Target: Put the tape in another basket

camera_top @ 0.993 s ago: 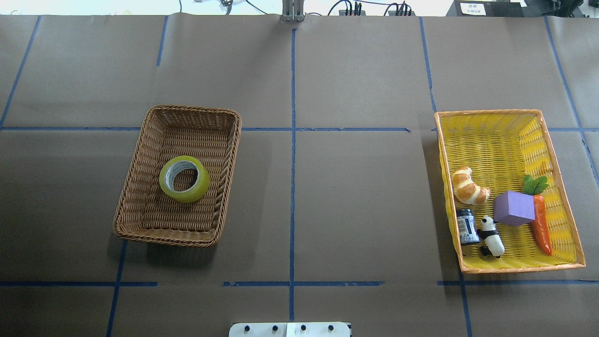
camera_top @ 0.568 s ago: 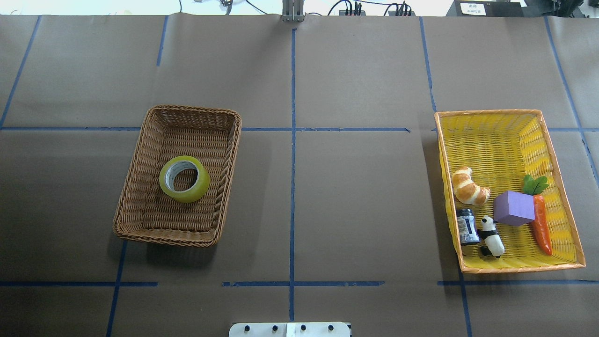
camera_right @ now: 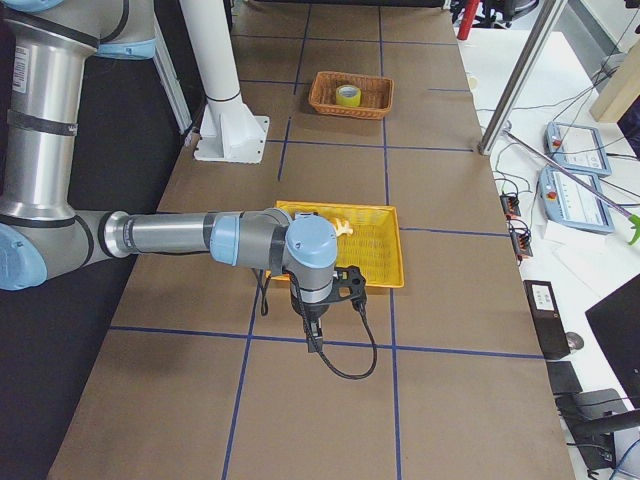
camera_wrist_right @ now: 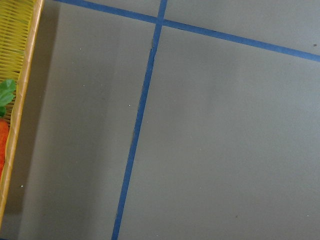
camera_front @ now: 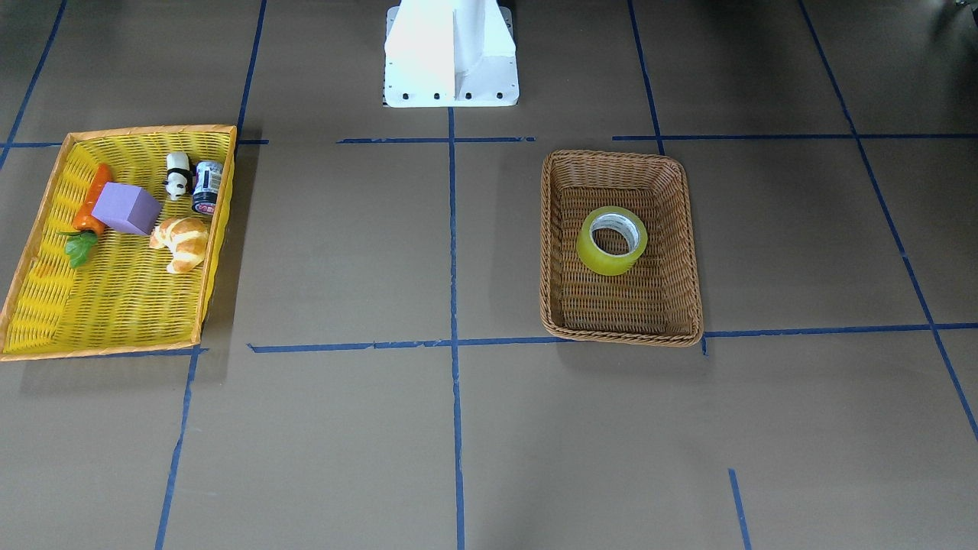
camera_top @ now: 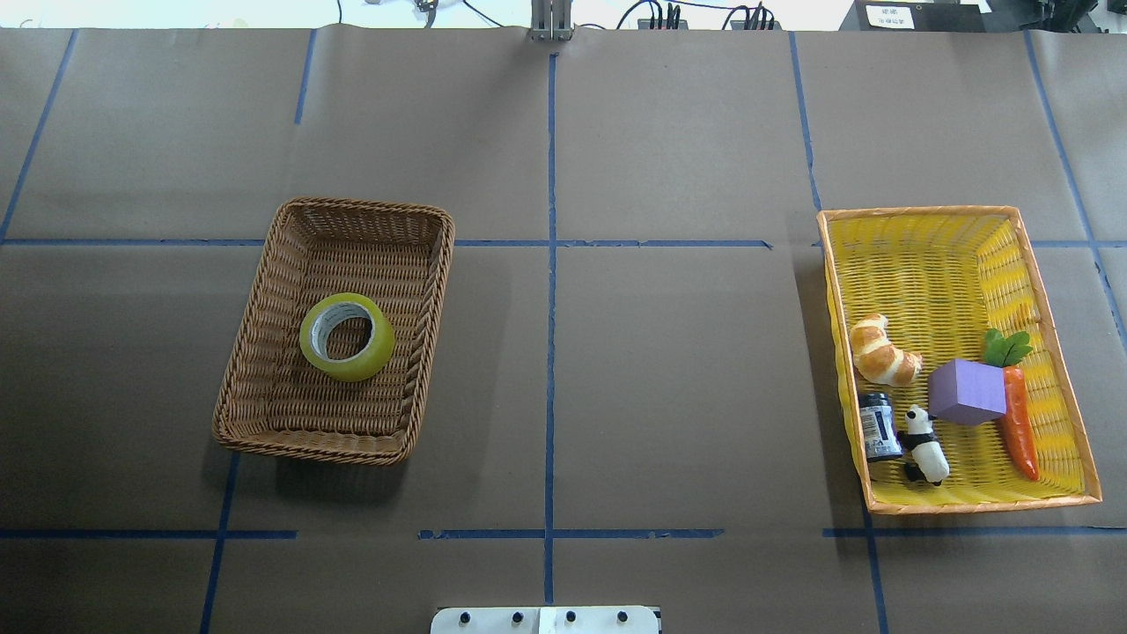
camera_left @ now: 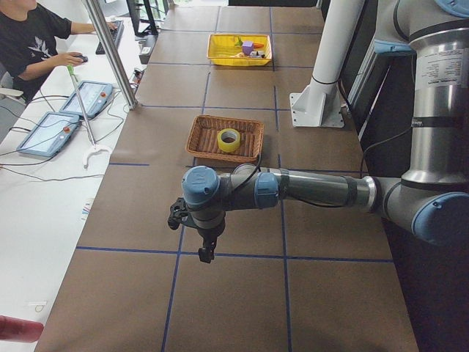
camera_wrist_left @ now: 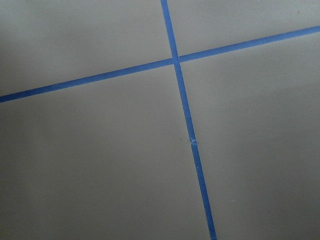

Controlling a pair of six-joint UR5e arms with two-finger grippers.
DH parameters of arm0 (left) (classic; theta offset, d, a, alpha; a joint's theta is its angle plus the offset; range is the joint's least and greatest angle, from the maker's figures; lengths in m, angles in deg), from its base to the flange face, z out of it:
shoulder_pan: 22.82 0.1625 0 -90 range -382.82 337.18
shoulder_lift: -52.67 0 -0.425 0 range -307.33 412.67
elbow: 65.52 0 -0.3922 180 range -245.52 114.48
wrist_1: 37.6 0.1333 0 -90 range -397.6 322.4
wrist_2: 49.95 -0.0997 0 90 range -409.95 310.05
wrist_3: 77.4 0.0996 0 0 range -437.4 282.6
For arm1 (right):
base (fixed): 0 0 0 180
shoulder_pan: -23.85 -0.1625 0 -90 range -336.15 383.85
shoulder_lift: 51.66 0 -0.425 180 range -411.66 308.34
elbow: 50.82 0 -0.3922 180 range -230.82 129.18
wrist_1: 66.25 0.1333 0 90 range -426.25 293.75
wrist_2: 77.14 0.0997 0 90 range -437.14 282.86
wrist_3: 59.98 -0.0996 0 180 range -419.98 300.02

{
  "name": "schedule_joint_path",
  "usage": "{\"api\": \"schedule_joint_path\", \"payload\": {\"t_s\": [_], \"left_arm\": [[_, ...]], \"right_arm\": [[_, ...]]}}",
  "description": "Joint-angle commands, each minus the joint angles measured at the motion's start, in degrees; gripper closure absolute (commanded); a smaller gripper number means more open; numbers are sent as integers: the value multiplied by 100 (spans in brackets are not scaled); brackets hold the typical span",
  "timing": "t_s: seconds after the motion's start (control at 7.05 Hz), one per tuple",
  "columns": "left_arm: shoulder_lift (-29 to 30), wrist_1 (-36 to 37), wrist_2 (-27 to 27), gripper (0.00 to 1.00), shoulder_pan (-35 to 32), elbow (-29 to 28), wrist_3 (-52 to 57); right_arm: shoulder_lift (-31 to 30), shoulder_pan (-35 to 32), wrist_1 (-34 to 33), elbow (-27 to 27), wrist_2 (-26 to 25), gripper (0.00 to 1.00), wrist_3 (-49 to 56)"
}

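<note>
On the robot's left half of the brown paper-covered surface (camera_top: 678, 379), which is marked off by blue lines (camera_top: 551, 264), sits a rectangular brown woven wicker basket (camera_top: 370, 204) with rounded corners and deep sides. A wide, translucent yellow, white-cored roll of packing tape (camera_top: 374, 354) lies flat on this basket's floor, hole upward, near the middle and clear of all four walls.

Well apart, on the robot's right half, is a shallow bright yellow basket with an orange rim (camera_top: 916, 264). Clustered at its end nearest the robot are a toy croissant (camera_top: 883, 352), a purple cube (camera_top: 967, 392), an orange carrot with green leaves (camera_top: 1020, 423), a small panda figure (camera_top: 924, 445) and a dark cylindrical can (camera_top: 879, 426). The cube touches the carrot, and the panda lies just beside the can.

Seen from the surface's left end, the left tool (camera_left: 207, 254) hangs pointing down above bare paper, well apart from the wicker basket. Whether its fingers are apart or together cannot be told.

Seen from the right end, the right tool (camera_right: 311, 343) hangs pointing down just outside the yellow basket's side that faces that end, with a black cable (camera_right: 350, 372) looping beneath it. Its state likewise cannot be told.

The left wrist camera shows only paper and crossing blue lines. The right wrist camera catches the yellow basket's rim and a bit of the carrot at its left edge.
</note>
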Motion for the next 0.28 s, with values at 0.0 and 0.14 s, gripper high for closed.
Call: {"api": "schedule_joint_path", "payload": {"t_s": [0.0, 0.14], "left_arm": [[-9, -1, -3, 0, 0, -2, 0], [-9, 8, -3, 0, 0, -2, 0]], "right_arm": [[0, 0, -7, 5, 3, 0, 0], [0, 0, -7, 5, 3, 0, -9]]}}
